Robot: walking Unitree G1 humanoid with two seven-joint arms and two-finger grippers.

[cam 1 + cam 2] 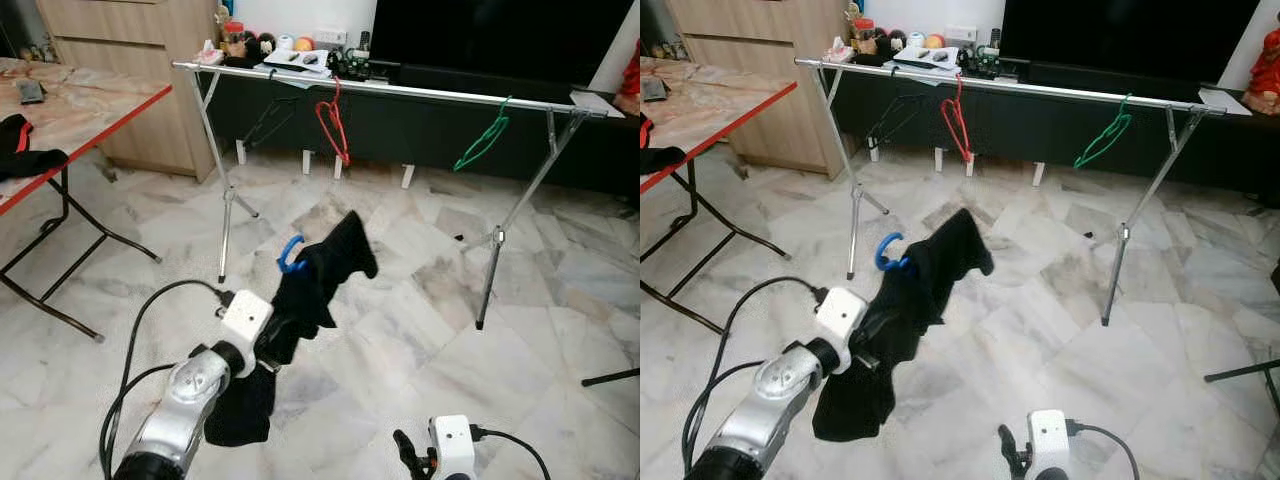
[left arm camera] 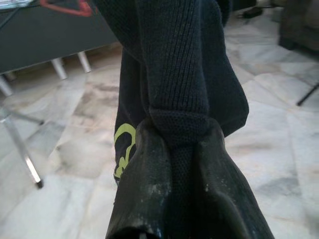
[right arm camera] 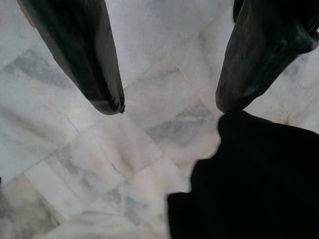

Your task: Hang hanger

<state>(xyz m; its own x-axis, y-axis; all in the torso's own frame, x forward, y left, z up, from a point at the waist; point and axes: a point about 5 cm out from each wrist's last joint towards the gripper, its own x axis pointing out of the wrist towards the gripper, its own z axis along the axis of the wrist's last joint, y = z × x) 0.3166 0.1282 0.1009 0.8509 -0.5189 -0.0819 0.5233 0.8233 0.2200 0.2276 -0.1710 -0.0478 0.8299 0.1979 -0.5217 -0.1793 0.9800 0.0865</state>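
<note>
Left pincer [image 2: 174,149] clamped on black garment [image 1: 320,275] with blue hanger [image 1: 290,252], raised over open marble floor [image 1: 400,330] short of rail [image 1: 400,90], right pincer [image 3: 169,99] spread, empty, low.

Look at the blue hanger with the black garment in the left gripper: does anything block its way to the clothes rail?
Nothing visible does. The left gripper holds the black garment on the blue hanger above open marble floor; the rail has free stretches.
</note>
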